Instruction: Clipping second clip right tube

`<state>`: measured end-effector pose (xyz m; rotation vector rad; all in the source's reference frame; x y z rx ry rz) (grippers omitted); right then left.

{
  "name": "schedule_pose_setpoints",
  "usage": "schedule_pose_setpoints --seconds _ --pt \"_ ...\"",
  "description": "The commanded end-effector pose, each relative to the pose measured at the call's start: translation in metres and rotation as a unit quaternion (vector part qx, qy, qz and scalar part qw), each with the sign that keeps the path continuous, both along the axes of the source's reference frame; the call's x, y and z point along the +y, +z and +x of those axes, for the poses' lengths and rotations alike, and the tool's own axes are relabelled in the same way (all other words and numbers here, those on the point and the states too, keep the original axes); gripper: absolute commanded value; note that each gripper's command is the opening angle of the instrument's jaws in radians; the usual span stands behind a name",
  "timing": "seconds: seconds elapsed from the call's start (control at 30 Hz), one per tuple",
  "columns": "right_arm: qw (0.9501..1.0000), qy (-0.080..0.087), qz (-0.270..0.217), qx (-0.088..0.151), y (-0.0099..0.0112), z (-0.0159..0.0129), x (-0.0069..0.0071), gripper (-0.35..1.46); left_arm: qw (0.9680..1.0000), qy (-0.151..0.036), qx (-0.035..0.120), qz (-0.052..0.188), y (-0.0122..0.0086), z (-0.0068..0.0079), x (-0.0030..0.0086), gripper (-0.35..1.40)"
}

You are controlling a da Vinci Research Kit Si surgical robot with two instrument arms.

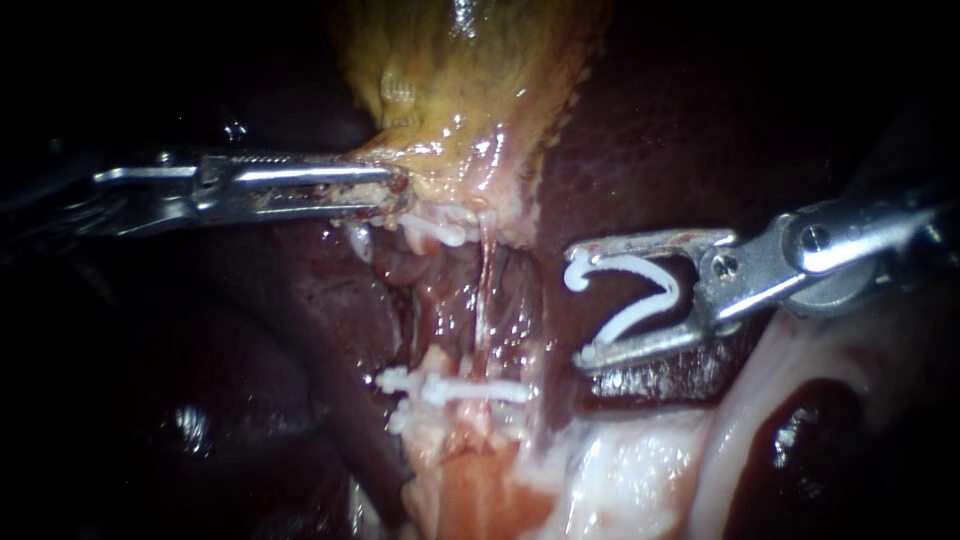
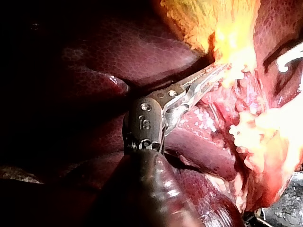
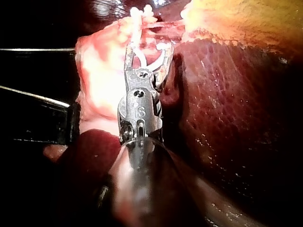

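My right instrument (image 1: 576, 302) comes in from the right with its jaws spread around an open white clip (image 1: 640, 295) that touches both of them. It hangs over the liver, just right of a thin pink tube (image 1: 486, 290) and apart from it. One white clip (image 1: 440, 232) sits across the tissue at the tube's upper end, and another white clip (image 1: 455, 392) at its lower end. My left instrument (image 1: 398, 195) is shut on the yellow gallbladder's (image 1: 470, 90) lower edge. The right wrist view shows the loaded clip (image 3: 150, 56) in the right instrument (image 3: 147, 49).
Dark red liver (image 1: 650, 120) lies on both sides of the opened bed. Pale whitish tissue (image 1: 640, 470) spreads below the right instrument. In the left wrist view my left instrument (image 2: 215, 75) reaches into the yellow tissue (image 2: 227, 33).
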<state>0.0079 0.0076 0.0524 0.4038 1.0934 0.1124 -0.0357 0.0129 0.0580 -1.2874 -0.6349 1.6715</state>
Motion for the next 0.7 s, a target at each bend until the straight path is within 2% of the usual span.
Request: schedule_pose_setpoints --seconds 0.03,0.13,0.27,0.47,0.6,0.7 --pt "1.0 0.0 0.0 0.0 0.0 0.0 0.0 0.5 1.0 0.0 0.0 0.0 -0.0001 0.0001 0.0 -0.35" --pt "1.0 0.0 0.0 0.0 0.0001 0.0 0.0 0.5 1.0 0.0 0.0 0.001 -0.0005 0.0007 0.0 -0.35" --pt "1.0 0.0 0.0 0.0 0.0001 0.0 0.0 0.5 1.0 -0.005 0.002 0.002 -0.002 0.0022 0.0004 -0.35" --pt "1.0 0.0 0.0 0.0 0.0001 0.0 0.0001 0.5 0.9995 -0.03 -0.011 0.006 -0.006 0.0057 0.0025 -0.35" --pt "1.0 0.0 0.0 0.0 0.0 0.0 0.0001 0.5 0.9991 -0.039 -0.015 -0.007 -0.0085 0.0073 0.0038 -0.35" --pt "1.0 0.0 0.0 0.0 0.0 0.0 0.0001 0.5 0.9988 -0.044 -0.017 -0.008 -0.0097 0.008 0.0043 -0.35"
